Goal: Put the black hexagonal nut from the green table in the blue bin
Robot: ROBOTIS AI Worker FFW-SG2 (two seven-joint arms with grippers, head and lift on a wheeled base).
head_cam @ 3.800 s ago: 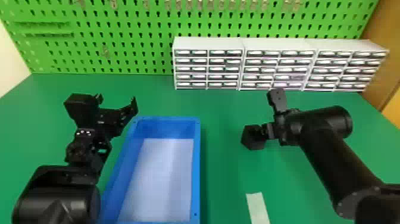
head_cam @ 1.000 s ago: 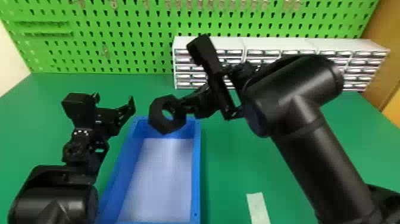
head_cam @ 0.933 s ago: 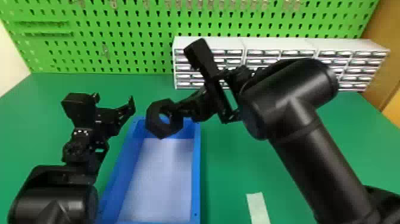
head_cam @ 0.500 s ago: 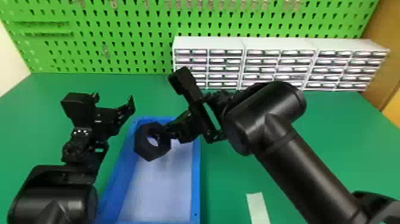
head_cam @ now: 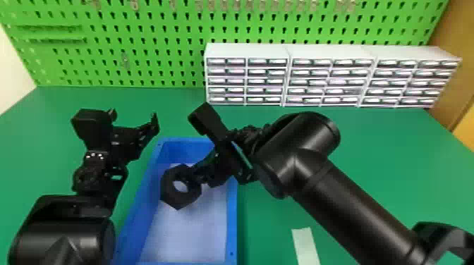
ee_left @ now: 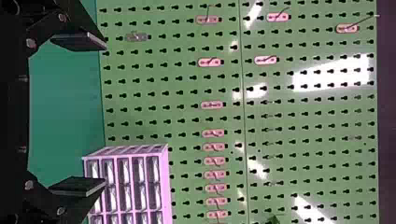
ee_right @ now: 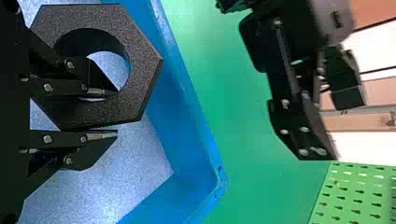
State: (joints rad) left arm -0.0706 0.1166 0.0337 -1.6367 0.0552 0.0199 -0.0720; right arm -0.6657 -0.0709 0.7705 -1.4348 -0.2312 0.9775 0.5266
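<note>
The black hexagonal nut (head_cam: 168,193) lies right at the tips of the right pincer (ee_right: 116,113), out ahead of its fingers, on the side towards the robot's left and a little nearer the robot. One finger reaches into the nut's hole and the other lies along the outside, so the two are nearly together with only the wall of the nut gripped between them. The nut is a ring with no real long axis; what counts is that it is held by one side, its open hole turned up towards the head at a tilt, with most of its body hanging out past the grip. Beneath both nut and fingertips is the blue bin (head_cam: 231,218), which runs lengthwise away from the robot, while the pincer comes in across it over the right-hand wall. The nut appears within the walls, closer to the left one and towards the far end; how far it is above the floor, I cannot tell. The right arm is plainly the one for the job. The left pincer (head_cam: 134,115) is parked beyond the left wall, spread wide and empty. The next move, I'd judge, is a short lowering, then parting the fingers without the inner one catching in the hole.
</note>
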